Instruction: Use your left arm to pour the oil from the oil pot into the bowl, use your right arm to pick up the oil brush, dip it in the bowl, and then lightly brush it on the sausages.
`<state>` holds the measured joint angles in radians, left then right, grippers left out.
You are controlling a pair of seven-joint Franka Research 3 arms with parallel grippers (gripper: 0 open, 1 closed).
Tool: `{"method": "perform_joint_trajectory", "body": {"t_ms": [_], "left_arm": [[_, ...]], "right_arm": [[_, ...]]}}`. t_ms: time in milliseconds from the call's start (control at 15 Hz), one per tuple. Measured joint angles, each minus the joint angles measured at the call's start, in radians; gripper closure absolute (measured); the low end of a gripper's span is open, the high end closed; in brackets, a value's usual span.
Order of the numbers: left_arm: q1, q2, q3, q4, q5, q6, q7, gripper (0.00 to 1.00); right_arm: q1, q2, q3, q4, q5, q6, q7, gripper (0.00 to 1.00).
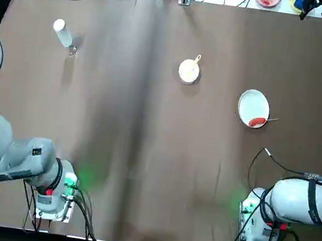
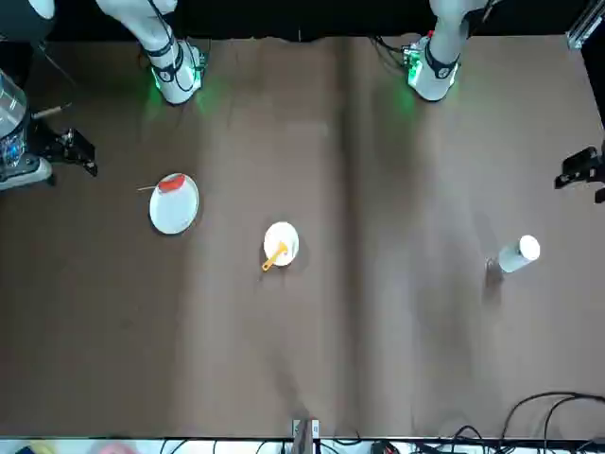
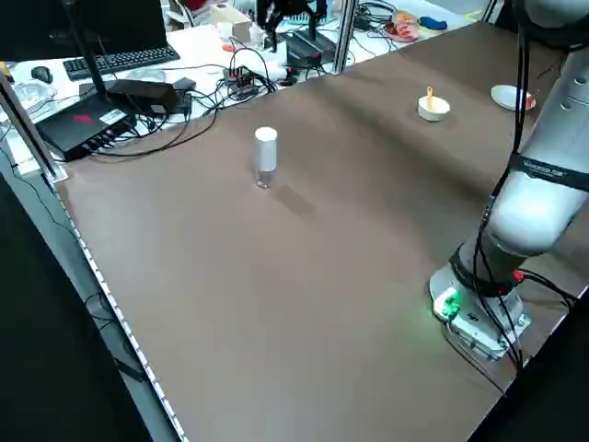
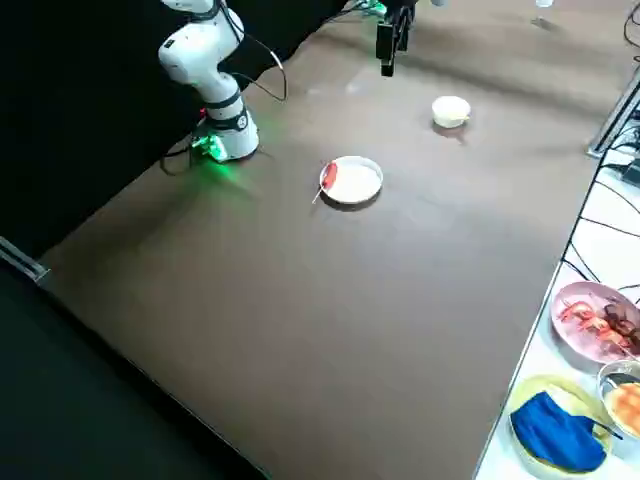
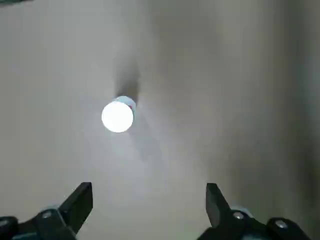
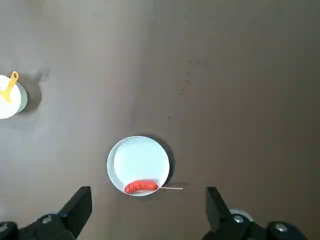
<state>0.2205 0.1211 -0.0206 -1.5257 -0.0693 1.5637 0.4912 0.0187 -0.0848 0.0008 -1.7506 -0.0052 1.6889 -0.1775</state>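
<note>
The oil pot [image 1: 63, 33], a slim clear bottle with a round white cap, stands upright at the far left of the table. My left gripper [image 5: 148, 200] hovers high above it, open, with the cap [image 5: 118, 116] below and ahead of the fingers. The small white bowl [image 1: 183, 75] sits mid-table with the yellow oil brush [image 1: 196, 60] resting in it, handle over the rim. One red sausage [image 1: 257, 121] on a thin skewer lies at the near edge of the white plate [image 1: 249, 98]. My right gripper [image 6: 148, 202] hangs open high above the plate [image 6: 138, 159], holding nothing.
Cables, a keyboard and boxes [image 3: 120, 87] lie beyond the table's far edge. Plates of food and a blue cloth [image 4: 560, 435] sit on a white surface past the far right corner. Both arm bases [image 1: 52, 198] stand at the near edge.
</note>
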Motion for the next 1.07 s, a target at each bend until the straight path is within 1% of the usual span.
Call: {"method": "perform_joint_trajectory", "body": {"t_ms": [133,333,533,600,733,800,867,933,1067], "left_arm": [[0.074,0.003,0.000,-0.006,-0.068,-0.005,0.182,0.00],[0.160,0.014,0.000,-0.015,-0.110,-0.006,0.406,0.00],[0.232,0.040,0.000,-0.016,-0.140,-0.005,0.637,0.00],[0.256,0.051,0.000,-0.016,-0.166,-0.001,0.707,0.00],[0.303,0.072,0.000,-0.012,-0.272,0.011,0.814,0.00],[0.322,0.081,0.000,-0.003,-0.303,0.014,0.873,0.00],[0.358,0.098,-0.001,0.009,-0.391,0.013,0.974,0.00],[0.380,0.115,-0.001,0.009,-0.442,0.013,1.028,0.00],[0.422,0.178,-0.001,0.008,-0.515,0.012,1.154,0.00]], "right_arm": [[0.001,0.000,0.001,0.000,0.000,0.000,0.000,0.00],[0.003,0.000,0.003,0.000,0.000,-0.001,-0.001,0.00],[0.009,0.000,0.008,-0.001,0.001,-0.009,-0.001,0.00],[0.010,0.000,0.009,-0.001,0.001,-0.012,-0.001,0.00],[0.011,0.000,0.009,-0.001,0.001,-0.012,-0.001,0.00],[0.011,0.000,0.009,-0.001,0.001,-0.012,-0.001,0.00],[0.012,0.000,0.009,-0.001,0.001,-0.013,-0.001,0.00],[0.012,0.000,0.009,-0.001,0.001,-0.013,-0.001,0.00],[0.014,0.000,0.009,-0.001,0.001,-0.014,-0.001,0.00]]}}
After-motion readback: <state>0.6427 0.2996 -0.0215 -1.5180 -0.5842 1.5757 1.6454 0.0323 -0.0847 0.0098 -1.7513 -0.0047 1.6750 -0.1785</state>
